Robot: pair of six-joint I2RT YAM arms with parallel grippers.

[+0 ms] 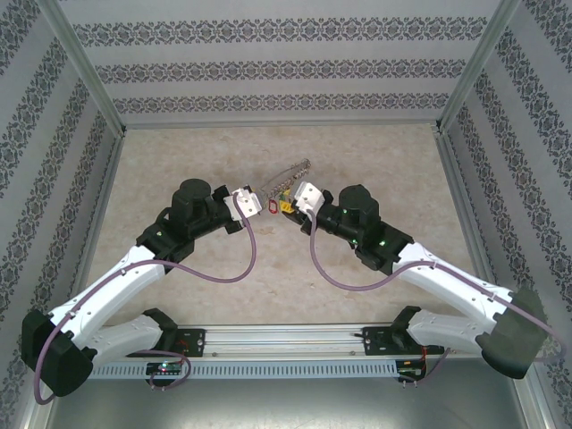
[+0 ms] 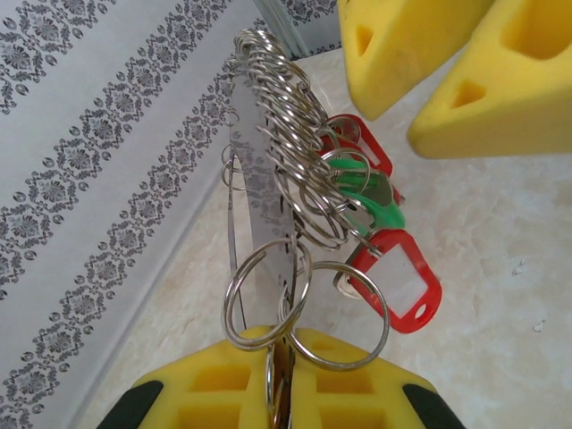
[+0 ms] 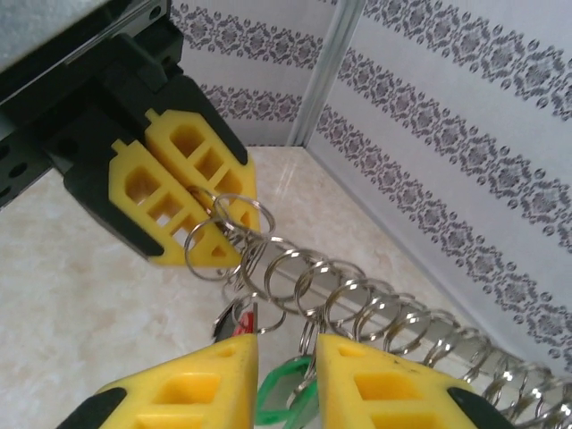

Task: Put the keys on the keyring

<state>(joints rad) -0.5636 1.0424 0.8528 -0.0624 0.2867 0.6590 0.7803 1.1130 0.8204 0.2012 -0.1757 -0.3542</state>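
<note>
Keyring (image 1: 293,172) is a thin silver-grey wire loop, packed with many small shiny split rings (image 2: 286,116), so it looks like a long metal coil. Its long axis runs from the left claw (image 2: 281,357) diagonally away toward the far right, over the middle of the desk (image 1: 179,152) with its marbled beige top. The left claw's moulded yellow fingers, cut with square pockets, are clenched on the near end of the keyring. The keys (image 2: 357,192) hang in a cluster near that end, flat silver metal with glossy oblong plastic tags: red tags (image 2: 402,286) and a green tag (image 2: 380,210). The right claw (image 3: 286,349) hovers just beside the cluster, its yellow fingers parted and gripping nothing
</note>
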